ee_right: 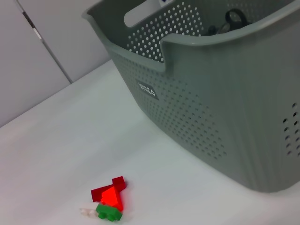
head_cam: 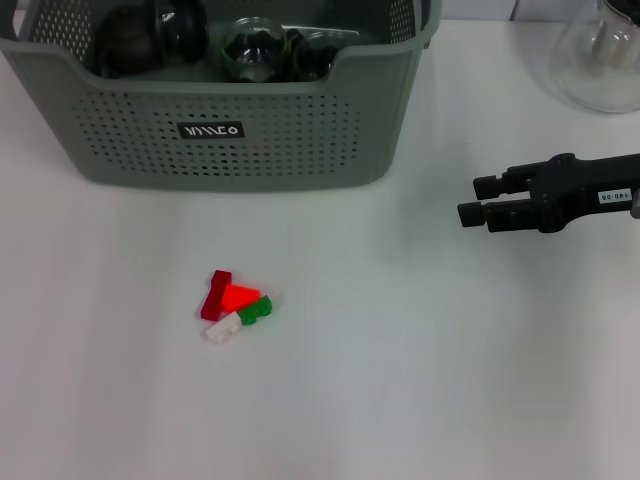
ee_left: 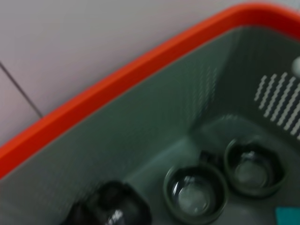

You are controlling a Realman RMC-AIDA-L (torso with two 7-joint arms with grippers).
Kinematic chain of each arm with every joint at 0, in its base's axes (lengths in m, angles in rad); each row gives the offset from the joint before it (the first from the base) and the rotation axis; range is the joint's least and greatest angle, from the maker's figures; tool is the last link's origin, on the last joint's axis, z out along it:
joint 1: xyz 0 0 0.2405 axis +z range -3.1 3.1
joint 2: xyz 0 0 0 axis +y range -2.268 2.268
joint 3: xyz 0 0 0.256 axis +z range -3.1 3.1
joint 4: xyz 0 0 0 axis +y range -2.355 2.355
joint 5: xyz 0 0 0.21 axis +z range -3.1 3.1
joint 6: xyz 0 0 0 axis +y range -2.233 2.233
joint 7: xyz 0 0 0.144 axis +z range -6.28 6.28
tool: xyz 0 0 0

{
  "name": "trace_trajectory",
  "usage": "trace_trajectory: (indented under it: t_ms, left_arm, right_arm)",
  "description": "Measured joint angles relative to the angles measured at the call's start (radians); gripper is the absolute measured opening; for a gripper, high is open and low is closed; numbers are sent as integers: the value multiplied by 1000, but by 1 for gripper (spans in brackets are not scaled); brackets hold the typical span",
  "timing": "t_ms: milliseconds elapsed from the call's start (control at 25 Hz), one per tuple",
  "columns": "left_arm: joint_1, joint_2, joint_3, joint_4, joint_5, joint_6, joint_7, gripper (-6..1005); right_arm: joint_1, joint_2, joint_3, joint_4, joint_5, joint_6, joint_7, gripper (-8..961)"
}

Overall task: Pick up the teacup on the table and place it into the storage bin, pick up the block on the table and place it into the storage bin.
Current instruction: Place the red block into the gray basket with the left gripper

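- Right gripper (head_cam: 467, 200): hangs over bare table (head_cam: 400, 380), pointing toward the work area. Its two fingers stand slightly apart with nothing between them. Judged as staged for a reach, not yet committed to one.
- Block (head_cam: 236, 304): a small cluster of dark red, bright red, green and white pieces, lying flat on the table well apart from the right gripper, on its left and nearer the robot. It is untouched and clear on all sides, so an approach from above looks unobstructed.
- Storage bin (head_cam: 300, 135): stands beyond the block, ahead and left of the right gripper, scooped front rim facing the robot; that low rim suits a drop over the front.
- Teacups (ee_left: 195, 193): dark round cups already rest on the bin floor, so the teacup step appears done and the block step remains.
- Left gripper: not visible; its wrist camera looks down into the bin, so that arm is judged to be above it. Finger state cannot be told.
- Glass vessel (head_cam: 603, 55): beyond the right gripper, at the table's far edge; not involved.
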Motion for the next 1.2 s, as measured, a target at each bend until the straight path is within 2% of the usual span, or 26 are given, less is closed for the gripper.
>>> trace_trajectory:
  t_ms: [160, 440, 840, 1160, 1200]
  left_arm:
    - [3, 16, 55, -58, 1, -23, -29, 217]
    - [0, 14, 90, -131, 2, -47, -30, 222]
    - [2, 7, 136, -148, 3, -63, -30, 229]
    - [12, -1, 131, -119, 3, -73, -30, 235]
    - [19, -3, 129, -103, 3, -74, -30, 272]
  right_arm:
    - [1, -1, 0, 2, 0, 3, -1, 597]
    - [3, -1, 0, 3, 0, 6, -3, 597]
    - [6, -1, 0, 0, -2, 5, -2, 597]
    - [6, -1, 0, -2, -2, 3, -5, 597]
    - [5, -1, 0, -2, -1, 2, -5, 597]
